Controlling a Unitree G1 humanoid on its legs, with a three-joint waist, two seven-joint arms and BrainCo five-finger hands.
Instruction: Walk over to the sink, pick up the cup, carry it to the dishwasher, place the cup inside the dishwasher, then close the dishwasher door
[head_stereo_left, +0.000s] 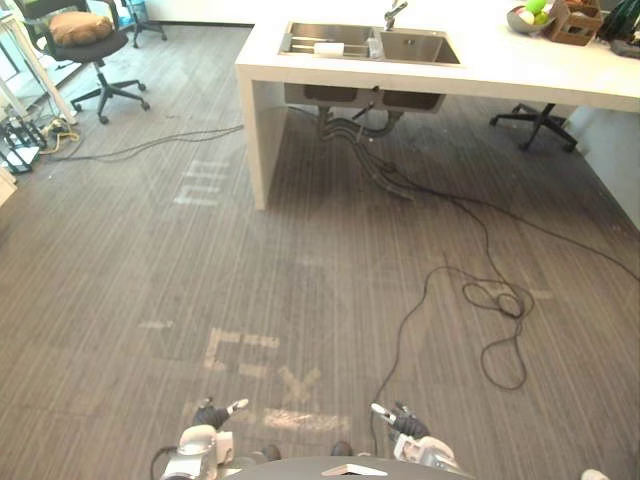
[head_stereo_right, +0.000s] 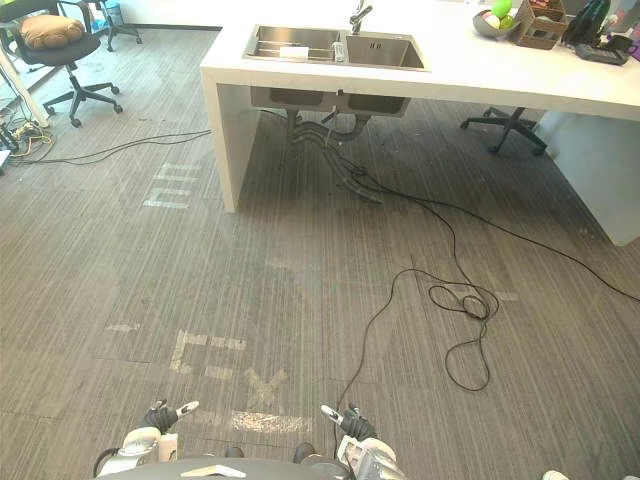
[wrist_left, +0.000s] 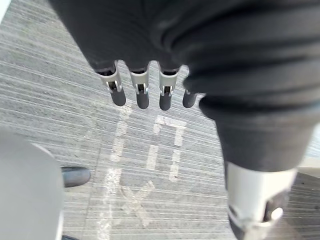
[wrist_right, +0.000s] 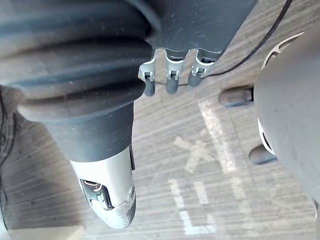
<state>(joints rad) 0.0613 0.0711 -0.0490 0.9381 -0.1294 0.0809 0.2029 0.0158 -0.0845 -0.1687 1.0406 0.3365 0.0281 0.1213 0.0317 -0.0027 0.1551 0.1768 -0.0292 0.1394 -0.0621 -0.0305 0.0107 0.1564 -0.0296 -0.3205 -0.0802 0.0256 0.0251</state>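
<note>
The grey carpeted floor (head_stereo_left: 300, 280) stretches ahead to a white table (head_stereo_left: 500, 65), with a double sink (head_stereo_left: 415, 47) set into its top well apart from the robot and a black office chair (head_stereo_left: 85, 45) off to the left. A small pale thing (head_stereo_left: 328, 48) lies in the left basin, too small to tell whether it is the cup. Low at the near edge, the left hand (head_stereo_left: 212, 415) and right hand (head_stereo_left: 405, 422) hang over pale tape marks (head_stereo_left: 245, 352); the left fingers (wrist_left: 141, 95) and the right fingers (wrist_right: 171, 82) are loosely straight and hold nothing.
</note>
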